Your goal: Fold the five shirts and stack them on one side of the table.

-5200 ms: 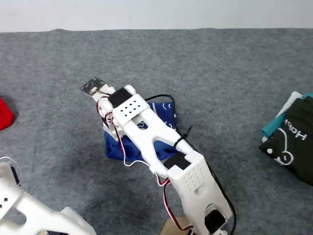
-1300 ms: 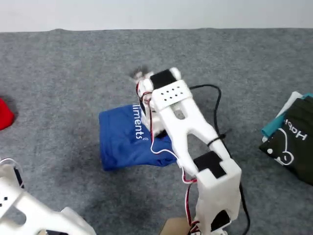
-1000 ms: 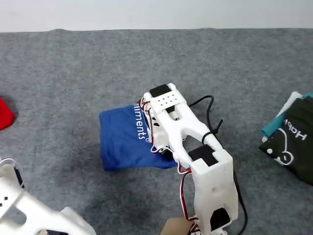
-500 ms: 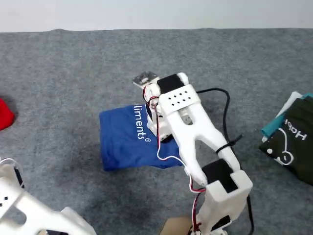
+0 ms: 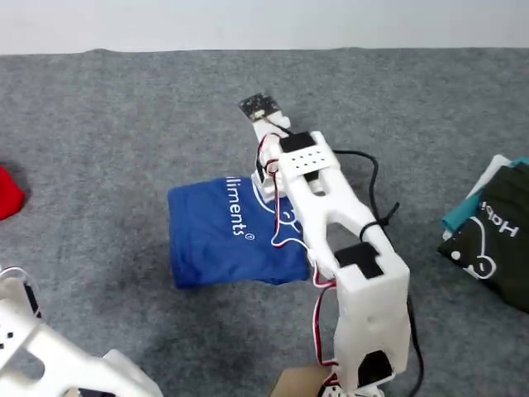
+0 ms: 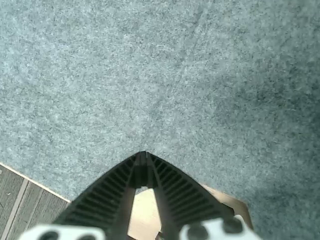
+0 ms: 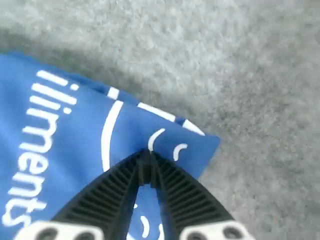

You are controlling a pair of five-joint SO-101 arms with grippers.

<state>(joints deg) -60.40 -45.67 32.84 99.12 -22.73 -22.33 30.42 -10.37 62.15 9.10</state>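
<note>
The grey felt worktop [image 5: 99,124] takes up most of what I see. The right arm [image 5: 347,248] rises from the near edge and leans away over the middle, its wrist tipped down above the far right corner of the blue shirt [image 5: 211,240]. That shirt lies folded flat mid-worktop. Its long axis runs side to side, and the white lettering crosses its short way from the far edge toward the near one. The left arm [image 5: 37,351] sits low in the near left corner. A stack of folded shirts [image 5: 492,236], black on top, rests at the right edge, and a red shirt [image 5: 7,192] shows at the left edge. The right fingers [image 7: 107,192] are pressed together, their tips over the blue cloth just inside that corner. The left fingers [image 6: 107,192] are likewise closed, above bare felt near the worktop's edge.
</note>
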